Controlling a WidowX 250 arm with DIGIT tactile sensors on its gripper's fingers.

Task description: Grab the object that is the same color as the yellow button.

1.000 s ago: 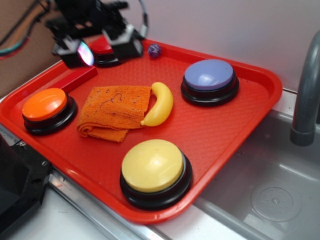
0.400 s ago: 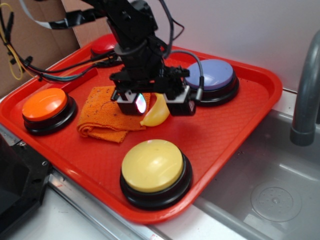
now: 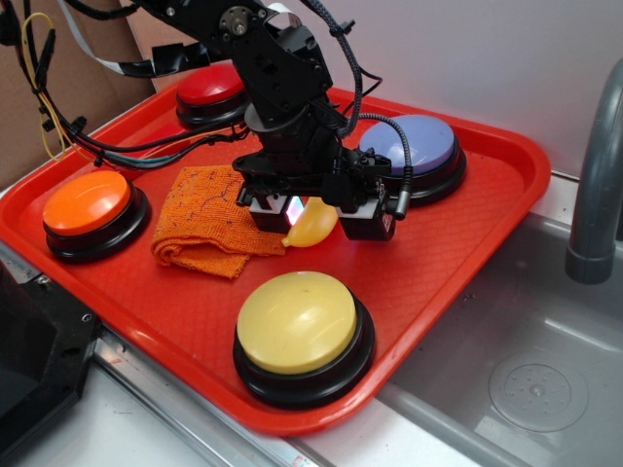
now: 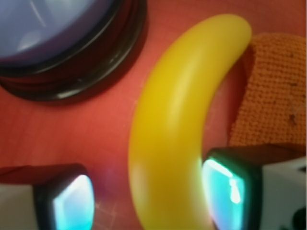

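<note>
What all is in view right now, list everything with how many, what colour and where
tray: one, red, on the counter beside the sink
yellow button: one, pale yellow on a black base, tray's near edge
orange button: one, orange, tray's left side
red button: one, red, far left corner
lavender button: one, lavender, far right part of the tray
banana: one, yellow, tray's middle, beside the cloth
cloth: one, orange, folded, left of the banana
sink: one, grey metal, right of the tray
faucet: one, grey, over the sink
hand: one, black, open, fingers on either side of the banana
</note>
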